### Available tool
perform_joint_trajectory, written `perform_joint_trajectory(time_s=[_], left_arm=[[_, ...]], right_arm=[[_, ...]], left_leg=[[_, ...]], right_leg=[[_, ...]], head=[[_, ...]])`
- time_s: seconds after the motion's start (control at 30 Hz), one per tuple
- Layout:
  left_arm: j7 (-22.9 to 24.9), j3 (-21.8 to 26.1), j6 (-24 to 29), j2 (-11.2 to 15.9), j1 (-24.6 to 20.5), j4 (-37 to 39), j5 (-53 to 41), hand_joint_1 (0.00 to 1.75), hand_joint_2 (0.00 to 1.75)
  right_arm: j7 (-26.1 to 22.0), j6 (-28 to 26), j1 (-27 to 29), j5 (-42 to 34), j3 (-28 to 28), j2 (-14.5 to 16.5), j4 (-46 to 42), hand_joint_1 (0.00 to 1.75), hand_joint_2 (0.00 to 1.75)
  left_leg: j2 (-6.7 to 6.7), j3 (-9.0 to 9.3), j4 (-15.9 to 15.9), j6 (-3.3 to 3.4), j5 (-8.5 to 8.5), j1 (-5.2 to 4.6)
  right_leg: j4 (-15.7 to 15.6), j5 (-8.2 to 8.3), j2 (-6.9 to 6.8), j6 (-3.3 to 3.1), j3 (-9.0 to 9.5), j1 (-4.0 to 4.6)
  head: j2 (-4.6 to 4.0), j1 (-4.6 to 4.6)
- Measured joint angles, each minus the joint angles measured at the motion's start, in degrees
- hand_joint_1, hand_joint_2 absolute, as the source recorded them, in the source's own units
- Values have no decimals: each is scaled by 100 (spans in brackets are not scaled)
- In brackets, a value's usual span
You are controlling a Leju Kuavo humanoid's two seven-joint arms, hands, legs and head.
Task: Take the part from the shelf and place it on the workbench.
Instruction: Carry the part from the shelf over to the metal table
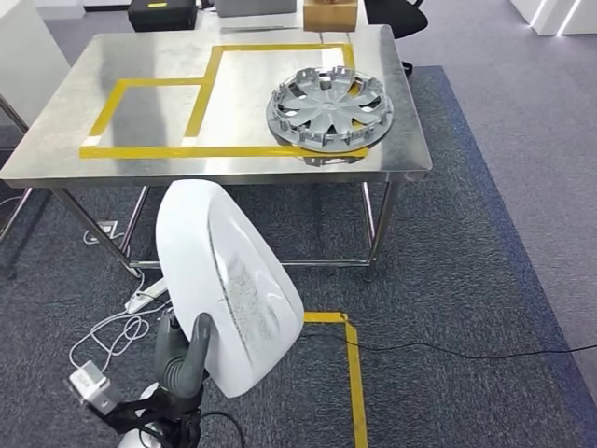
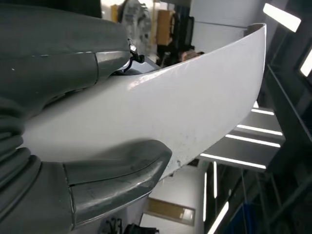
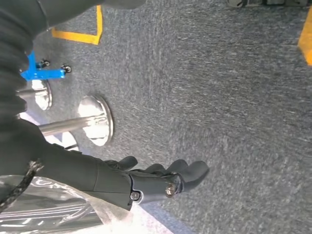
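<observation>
My left hand (image 1: 185, 359) grips a large white curved shell part (image 1: 218, 285), held upright in front of me, low and left of centre. In the left wrist view the thumb and fingers (image 2: 117, 170) clamp the white part (image 2: 191, 112) from both sides. The metal workbench (image 1: 169, 117) stands ahead, marked with yellow tape rectangles, and a grey wheel cover (image 1: 328, 107) lies on its right half. My right hand (image 3: 154, 180) hangs over the grey carpet with its fingers loosely stretched and nothing in them.
A black case (image 1: 161, 13) and a cardboard box (image 1: 329, 13) sit beyond the bench's far edge. White cables and a power strip (image 1: 141, 297) lie on the carpet under the bench's left side. Yellow floor tape (image 1: 354, 373) marks a corner ahead of me. Chrome post bases (image 3: 95, 119) stand near my right hand.
</observation>
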Motion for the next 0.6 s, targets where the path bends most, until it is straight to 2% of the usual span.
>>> perform_joint_trajectory(time_s=[0.07, 0.1, 0.13, 0.17, 0.2, 0.23, 0.27, 0.3, 0.37, 0.47, 0.53, 0.6], left_arm=[[-51, -2, -104, 30, 21, -18, -46, 175, 175], [-47, -1, -110, 43, 41, -20, -63, 175, 175], [-29, 1, -101, 52, 62, -20, -74, 175, 175], [-7, 4, -78, 57, 75, -20, -83, 175, 175], [14, 7, -55, 58, 81, -20, -91, 175, 175], [25, 8, -42, 58, 82, -20, -99, 175, 175], [31, 9, -31, 57, 81, -20, -105, 175, 175], [34, 9, -28, 55, 80, -21, -108, 175, 175], [37, 13, -17, 47, 80, -23, -110, 175, 175], [38, 28, 59, 15, 87, -28, -112, 175, 175], [40, 44, 129, -27, 87, -34, -116, 175, 175], [42, 64, 163, -50, 90, -37, -118, 175, 175]], right_arm=[[-8, 28, -7, 24, 1, 0, 0, 0, 175], [-8, 36, -7, 28, 2, 0, 0, 0, 175], [-6, 36, -6, 28, 2, 0, 0, 0, 175], [-5, 36, -6, 27, 2, 0, 0, 0, 175], [-4, 35, -7, 27, 2, 0, 0, 0, 175], [-3, 35, -7, 26, 2, 1, 0, 0, 175], [-3, 34, -6, 26, 2, 5, 2, 0, 175], [-3, 33, -7, 26, 2, 10, 3, 0, 175], [-4, 30, -14, 27, 2, 18, 7, 0, 175], [-3, 28, -20, 29, 2, 20, 7, 0, 175], [-1, 28, -24, 29, 2, 20, 7, 0, 175], [4, 29, -24, 28, 3, 19, 7, 0, 175]], left_leg=[[-2, -339, 711, -38, -308, 6], [-2, -519, 1069, -44, -428, 8], [-2, -638, 1288, -41, -465, 8], [-3, -663, 1301, -25, -386, 6], [-4, -580, 1081, 4, -197, 2], [-7, -432, 722, 48, 42, -7], [-10, -274, 365, 101, 215, -24], [-11, -144, 61, 148, 316, -42], [-14, -54, -185, 200, 298, -69], [-19, -9, -316, 235, 302, -32], [-7, 32, -371, 264, 311, -3], [0, 34, -372, 282, 298, -6]], right_leg=[[-2, -33, -8, -59, 28, 5], [3, -29, -12, -65, 46, 12], [6, -29, -13, -68, 66, 21], [10, -31, -7, -69, 86, 31], [10, -41, 5, -67, 110, 43], [10, -57, 16, -63, 134, 54], [10, -75, 23, -51, 147, 69], [13, -91, 30, -31, 149, 78], [9, -102, 26, 22, 121, 84], [46, -166, 3, 114, 91, 86], [485, -415, 0, 161, -134, 76], [1260, -731, -2, 199, -551, 61]], head=[[0, -26], [0, -26], [0, -26], [0, -27], [0, -27], [0, -27], [0, -21], [0, -23], [0, -28], [0, -35], [0, -24], [0, -21]])
